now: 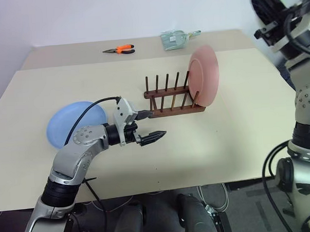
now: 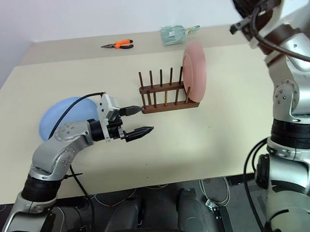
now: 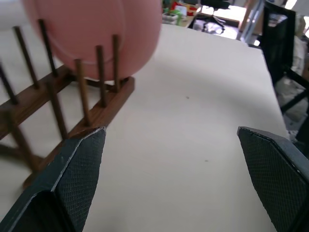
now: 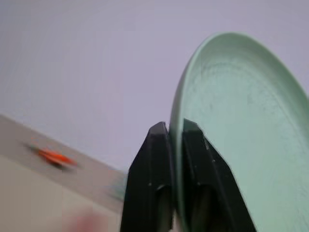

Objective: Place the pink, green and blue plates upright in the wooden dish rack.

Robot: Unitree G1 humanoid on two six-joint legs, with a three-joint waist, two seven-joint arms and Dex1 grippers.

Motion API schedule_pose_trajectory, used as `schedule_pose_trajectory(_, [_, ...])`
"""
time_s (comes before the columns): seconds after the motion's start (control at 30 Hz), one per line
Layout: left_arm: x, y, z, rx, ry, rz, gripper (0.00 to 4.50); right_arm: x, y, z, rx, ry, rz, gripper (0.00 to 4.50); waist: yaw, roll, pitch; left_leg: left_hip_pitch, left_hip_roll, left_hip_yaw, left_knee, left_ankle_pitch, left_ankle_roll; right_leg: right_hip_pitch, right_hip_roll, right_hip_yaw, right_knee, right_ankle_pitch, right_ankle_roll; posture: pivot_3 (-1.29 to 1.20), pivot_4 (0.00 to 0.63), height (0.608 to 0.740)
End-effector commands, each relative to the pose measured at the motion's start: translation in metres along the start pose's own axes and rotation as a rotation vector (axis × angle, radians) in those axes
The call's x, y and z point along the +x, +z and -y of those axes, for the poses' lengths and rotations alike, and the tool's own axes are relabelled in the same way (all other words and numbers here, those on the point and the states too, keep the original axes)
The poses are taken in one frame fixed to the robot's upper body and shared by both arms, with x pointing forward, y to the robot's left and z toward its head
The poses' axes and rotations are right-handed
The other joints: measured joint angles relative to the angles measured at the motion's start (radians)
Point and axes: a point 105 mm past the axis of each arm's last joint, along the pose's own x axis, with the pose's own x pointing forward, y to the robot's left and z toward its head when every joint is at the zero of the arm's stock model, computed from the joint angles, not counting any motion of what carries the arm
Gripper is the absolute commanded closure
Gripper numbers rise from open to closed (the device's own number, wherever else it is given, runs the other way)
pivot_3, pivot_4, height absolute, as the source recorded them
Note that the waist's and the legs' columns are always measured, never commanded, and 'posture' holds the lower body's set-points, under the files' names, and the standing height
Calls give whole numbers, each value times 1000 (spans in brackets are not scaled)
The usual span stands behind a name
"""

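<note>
Now, right claw: my right gripper (image 4: pixel 176 133) is pinched closed on the rim of the green plate (image 4: pixel 241 140), one finger on each face; plate held on edge, raised well above the table (image 1: pixel 223 144)
Left claw: my left gripper (image 1: pixel 151 126) stands wide open and holds nothing; it hovers low over the table, near the wooden dish rack (image 1: pixel 172 97)
Pink plate: the pink plate (image 1: pixel 203 75) already stands upright between the pegs at the rack's right end
Blue plate: the blue plate (image 1: pixel 73 122) lies flat on the table, well left of the rack, partly behind my left arm
Handling, my guess: plates look stiff, light and matte, so not too slippery; a thin rim pinch could let one swing; best hold is the rim edge, opposite the side entering the pegs
Next, I judge: lower the green one into a free slot beside the pink
</note>
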Motion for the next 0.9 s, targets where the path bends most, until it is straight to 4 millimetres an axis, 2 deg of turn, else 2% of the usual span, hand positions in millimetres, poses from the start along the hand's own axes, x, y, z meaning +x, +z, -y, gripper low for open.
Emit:
schedule_pose_trajectory(0.03, [-10, 9, -7, 40, 38, 27, 0, 5, 31, -46, 301, 222, 100, 4439, 5, 0, 0, 0, 0, 0, 0, 0, 0, 0, 0, 0, 0, 0, 0, 0, 150, 740])
schedule_pose_trajectory(0.1, [-15, 5, -8, 39, 47, 12, 0, 11, 16, -62, 460, 248, 47, 4439, 6, 0, 0, -1, 0, -1, 0, 0, 0, 0, 0, 0, 0, 0, 0, 0, 150, 740])
schedule_pose_trajectory(0.17, [-18, 2, -5, 39, 42, -2, 0, 19, -3, -73, 694, 237, -28, 4439, 3, -1, -1, -1, 0, -1, 1, 0, 0, 0, -1, 0, 0, 0, 0, 0, 150, 740])
schedule_pose_trajectory(0.27, [-16, 2, -2, 31, 34, 1, 0, 31, -22, -69, 852, 106, -90, 4439, 4, 0, 0, -1, 0, 0, 0, 0, 0, -2, 0, 0, 0, 1, -2, 0, 150, 740])
schedule_pose_trajectory(0.4, [-14, 2, 0, 32, 35, 3, 0, 33, -39, -71, 899, 33, -161, 4439, 5, 0, 0, -2, 0, 0, 0, 0, 0, -3, 0, 0, 0, 1, -2, 0, 150, 740])
schedule_pose_trajectory(0.57, [-12, 3, 1, 34, 30, 10, 0, 24, -70, -58, 945, -100, -242, 4439, 0, -1, 0, -1, 0, 1, 0, 0, 0, -2, 0, 0, 0, 1, -2, 0, 150, 740])
schedule_pose_trajectory(0.63, [-12, 4, 1, 35, 29, 10, 0, 23, -75, -58, 973, -111, -253, 4439, 0, 0, 0, -1, 0, 1, 0, 0, 0, -2, 1, 0, 0, 1, -2, 0, 150, 740])
schedule_pose_trajectory(0.8, [-11, 5, 0, 39, 28, 11, 0, 19, -100, -53, 974, -188, -330, 4439, -1, 0, 0, -1, 0, 1, 0, 0, 0, -3, 1, 0, 0, 1, -2, 0, 150, 740])
schedule_pose_trajectory(0.87, [-11, 5, 1, 40, 25, 11, 0, 20, -103, -52, 960, -188, -335, 4439, -2, 0, 0, -1, 0, 1, 0, 0, 0, -3, 1, 0, 0, 1, -2, 0, 150, 740])
schedule_pose_trajectory(0.9, [-11, 5, 1, 34, 22, 12, 0, 22, -101, -51, 950, -177, -324, 4132, -2, 0, 0, -1, 0, 1, 0, 0, 0, -3, 1, 0, 0, 1, -2, 0, 150, 740])
